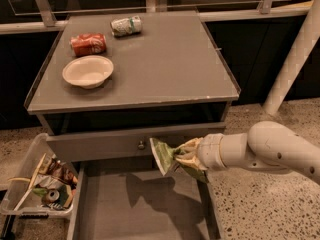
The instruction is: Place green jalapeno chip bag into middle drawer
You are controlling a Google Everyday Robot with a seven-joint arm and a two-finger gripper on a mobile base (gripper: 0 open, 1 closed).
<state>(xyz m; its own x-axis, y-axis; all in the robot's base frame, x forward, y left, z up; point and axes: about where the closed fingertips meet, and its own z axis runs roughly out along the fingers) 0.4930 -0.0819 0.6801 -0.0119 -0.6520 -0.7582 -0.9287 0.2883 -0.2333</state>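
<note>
The green jalapeno chip bag [166, 157] is crumpled in my gripper [187, 159], which is shut on it at the end of the white arm coming in from the right. The bag hangs in the air in front of the grey drawer front with a round knob [141, 145], above the open middle drawer [140, 209]. The drawer shows a flat grey floor with the arm's shadow on it. The bag does not touch the drawer floor.
On the grey tabletop [170, 64] are a white bowl [88, 71], a red can [88, 44] and a crushed green-and-white can [125, 26]. A clear bin of trash [42, 184] stands on the floor at the left. A white post [292, 59] rises at the right.
</note>
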